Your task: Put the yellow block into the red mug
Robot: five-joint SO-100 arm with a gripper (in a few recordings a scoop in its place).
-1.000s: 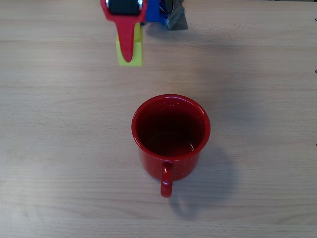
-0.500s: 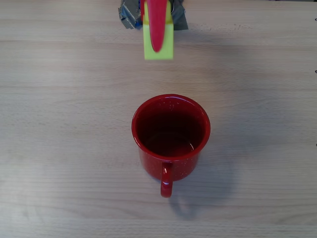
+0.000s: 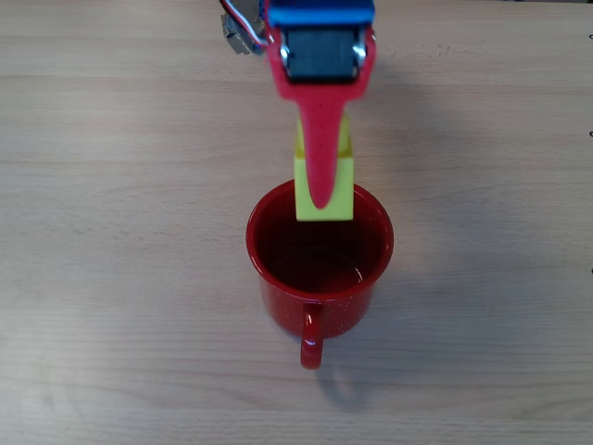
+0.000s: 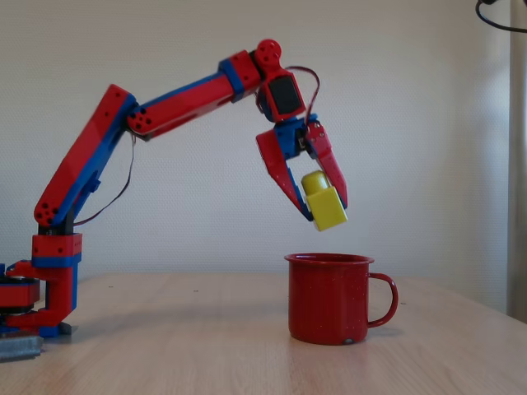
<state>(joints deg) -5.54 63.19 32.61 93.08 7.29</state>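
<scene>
While my fingers (image 4: 323, 210) pinched the yellow block (image 4: 324, 202), it hung tilted above the red mug (image 4: 329, 298); the mug stood upright on the tabletop (image 4: 206, 346).

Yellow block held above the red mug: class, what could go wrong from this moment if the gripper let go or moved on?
1. In the overhead view the yellow block overlaps the mug's far rim, not its middle; dropped now, it might clip the rim and bounce out.
2. In the fixed view the block hangs tilted and well above the mug, so it could tumble as it falls.
3. If the gripper lowers further, a finger might knock the mug.
</scene>
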